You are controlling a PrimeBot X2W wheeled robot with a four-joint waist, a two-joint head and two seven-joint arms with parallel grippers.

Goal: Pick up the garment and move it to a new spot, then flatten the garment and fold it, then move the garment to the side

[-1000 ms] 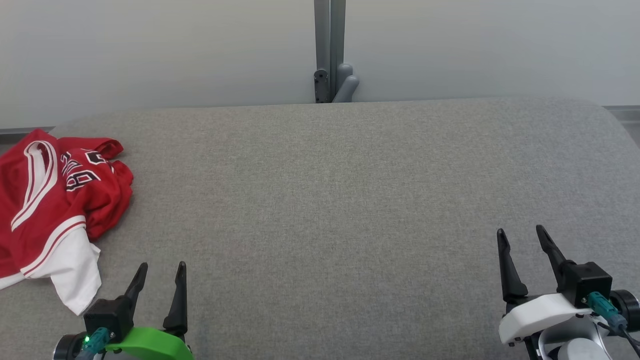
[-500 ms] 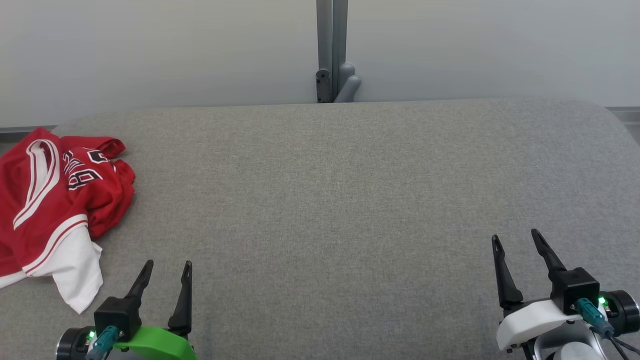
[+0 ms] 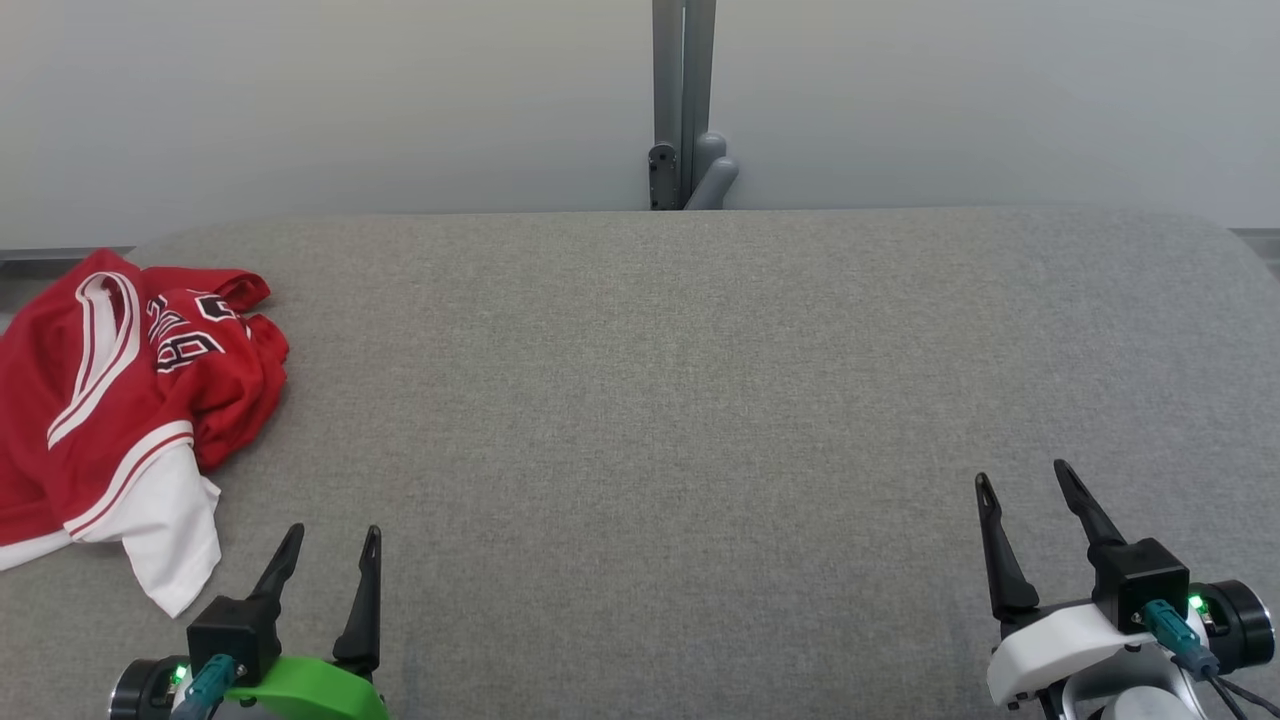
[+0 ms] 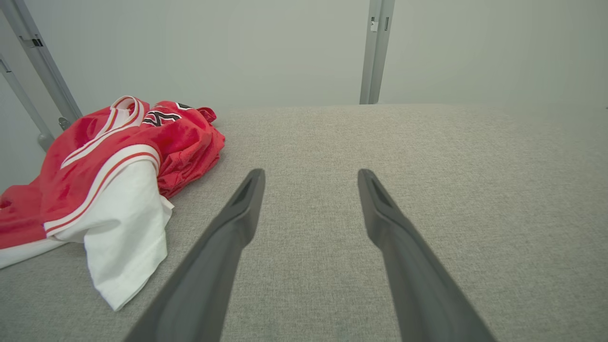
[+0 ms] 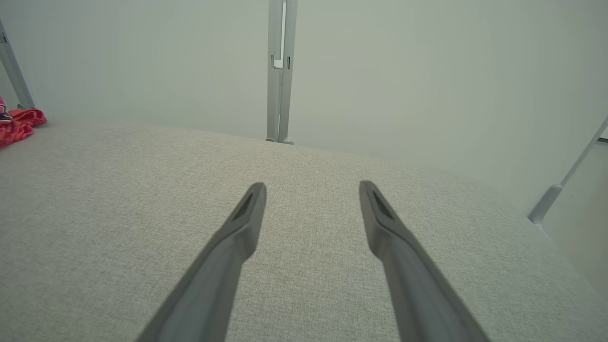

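The garment [image 3: 110, 400] is a red jersey with white trim and a white panel, lying crumpled at the far left of the grey padded table [image 3: 680, 380]. My left gripper [image 3: 335, 530] stands open near the front edge, just right of the garment's white corner, with nothing between its fingers. In the left wrist view the garment [image 4: 104, 161] lies ahead and to the left of the left gripper [image 4: 311, 173]. My right gripper [image 3: 1020, 475] is open over bare fabric at the front right. In the right wrist view the right gripper [image 5: 312, 185] is empty, and a red edge of the garment [image 5: 19, 124] peeks in at far left.
A pale wall runs behind the table, with a grey upright post [image 3: 683, 100] and its fitting at the back middle. The table's far corners are rounded. A slanted grey strut [image 5: 565, 178] stands off the table's right side.
The camera has turned a little, so the whole picture has shifted right. Both grippers stay open and keep nearly the same places near the front edge. The garment lies as before.
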